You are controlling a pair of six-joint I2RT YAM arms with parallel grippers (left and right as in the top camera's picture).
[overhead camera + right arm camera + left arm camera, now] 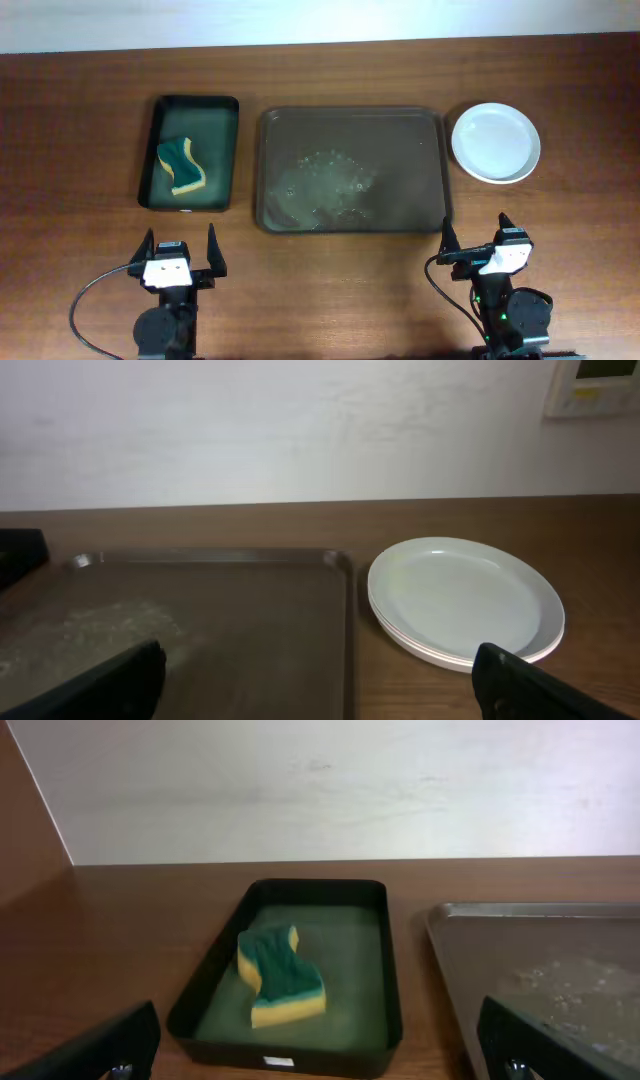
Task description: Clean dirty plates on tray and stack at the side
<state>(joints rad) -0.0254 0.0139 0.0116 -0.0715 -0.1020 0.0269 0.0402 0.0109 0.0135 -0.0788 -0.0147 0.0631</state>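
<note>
The white plates (496, 143) sit stacked on the table to the right of the tray; in the right wrist view the stack (465, 598) shows layered rims. The dark tray (352, 170) holds no plates, only wet foamy residue in its middle; it also shows in the right wrist view (250, 630) and the left wrist view (540, 960). My left gripper (180, 257) is open and empty near the front edge, in front of the basin. My right gripper (478, 242) is open and empty in front of the tray's right corner.
A black, green-bottomed basin (190, 153) left of the tray holds a green and yellow sponge (181, 166), also in the left wrist view (279, 976). A pale wall runs behind the table.
</note>
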